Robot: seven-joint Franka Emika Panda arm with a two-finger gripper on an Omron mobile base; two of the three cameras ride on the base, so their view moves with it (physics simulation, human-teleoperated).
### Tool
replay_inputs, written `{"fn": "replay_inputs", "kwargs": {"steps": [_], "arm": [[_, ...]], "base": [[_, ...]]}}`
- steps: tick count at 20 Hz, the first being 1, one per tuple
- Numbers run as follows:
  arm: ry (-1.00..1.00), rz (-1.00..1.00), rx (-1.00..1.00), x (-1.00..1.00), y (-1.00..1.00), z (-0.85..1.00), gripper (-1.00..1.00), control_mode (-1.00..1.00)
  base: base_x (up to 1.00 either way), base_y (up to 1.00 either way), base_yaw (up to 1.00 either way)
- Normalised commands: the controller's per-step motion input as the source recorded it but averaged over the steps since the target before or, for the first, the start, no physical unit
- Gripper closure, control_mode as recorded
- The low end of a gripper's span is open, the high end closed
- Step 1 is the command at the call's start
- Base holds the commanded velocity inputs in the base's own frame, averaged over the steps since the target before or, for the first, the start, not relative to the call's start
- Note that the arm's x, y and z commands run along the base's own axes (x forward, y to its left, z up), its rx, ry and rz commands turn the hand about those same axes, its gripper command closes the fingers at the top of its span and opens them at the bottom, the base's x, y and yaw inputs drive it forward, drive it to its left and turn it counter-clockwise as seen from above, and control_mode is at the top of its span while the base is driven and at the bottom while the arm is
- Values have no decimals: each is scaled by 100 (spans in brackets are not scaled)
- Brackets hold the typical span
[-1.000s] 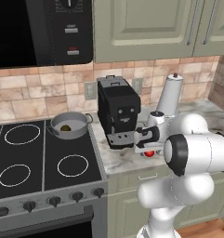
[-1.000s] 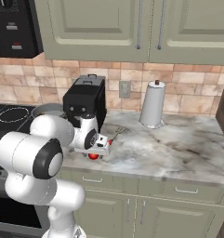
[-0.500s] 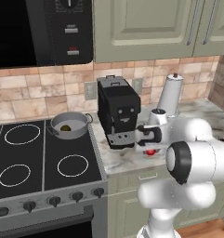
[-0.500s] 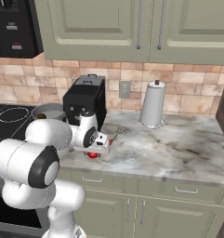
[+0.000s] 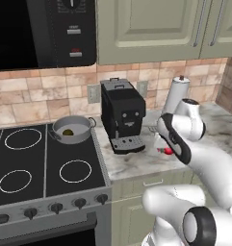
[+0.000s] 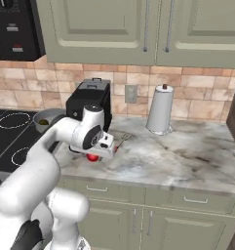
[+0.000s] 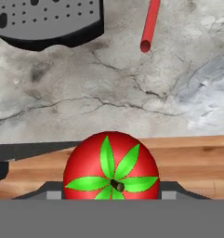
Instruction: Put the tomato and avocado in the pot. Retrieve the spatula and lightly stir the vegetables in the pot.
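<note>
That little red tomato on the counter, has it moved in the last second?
Yes. The tomato has moved a little, just right of the coffee machine.

Two rear base views; close downward hand view

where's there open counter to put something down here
Bare marble runs right of the paper towel roll toward the counter's far end, and along its front edge there. It is crowded near the coffee machine: the gripper is shut on the tomato, with the spatula just beyond. The pot holds the avocado.
</note>
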Motion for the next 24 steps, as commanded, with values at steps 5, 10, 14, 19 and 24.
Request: {"fn": "replay_inputs", "kwargs": {"steps": [5,10,14,19,24], "arm": [[0,0,3,-95,-2,68,100,-100],[-3,0,-1,-47,12,32,100,-100],[0,0,0,0,0,0,100,-100],[0,0,0,-2,0,0,100,-100],[0,0,0,-6,0,0,100,100]], "base": [[0,0,0],[0,0,0],[0,0,0],[0,0,0],[-55,23,0]]}}
